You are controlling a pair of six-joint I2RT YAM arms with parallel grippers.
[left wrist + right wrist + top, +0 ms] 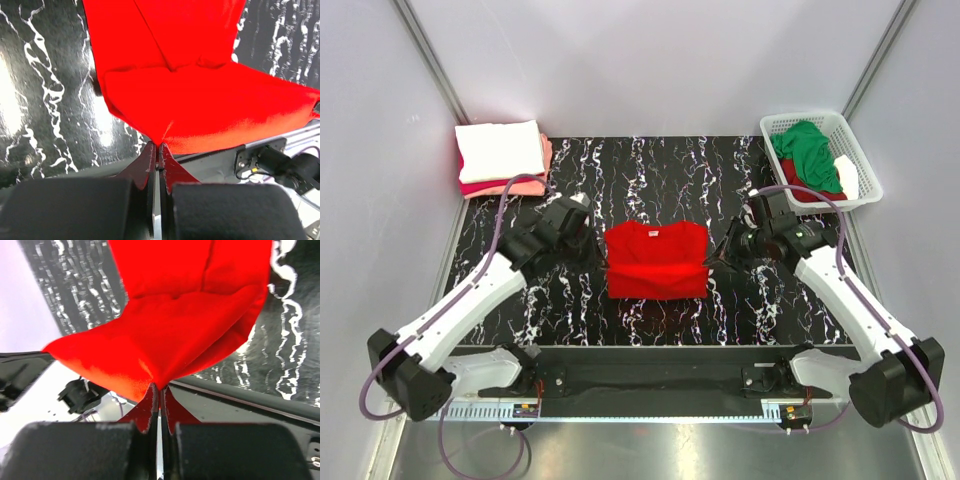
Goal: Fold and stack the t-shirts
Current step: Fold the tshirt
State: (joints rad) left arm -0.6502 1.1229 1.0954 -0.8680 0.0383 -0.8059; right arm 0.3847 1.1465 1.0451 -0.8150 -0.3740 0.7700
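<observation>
Black marbled table (650, 170): red t-shirt (655, 262) centre, folded shirt stack (502, 158) far-left, basket (802, 121) far-right.

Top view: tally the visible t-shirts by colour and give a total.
white t-shirts: 2
salmon pink t-shirt: 1
crimson t-shirt: 1
bright red t-shirt: 1
green t-shirt: 1
dark red t-shirt: 1
Total: 7 visible; the basket may hide more.

The left arm (470, 300) and right arm (845, 295) are white with black joints; purple cables (498, 230) loop along both; dark fingers (142, 167) taper.
</observation>
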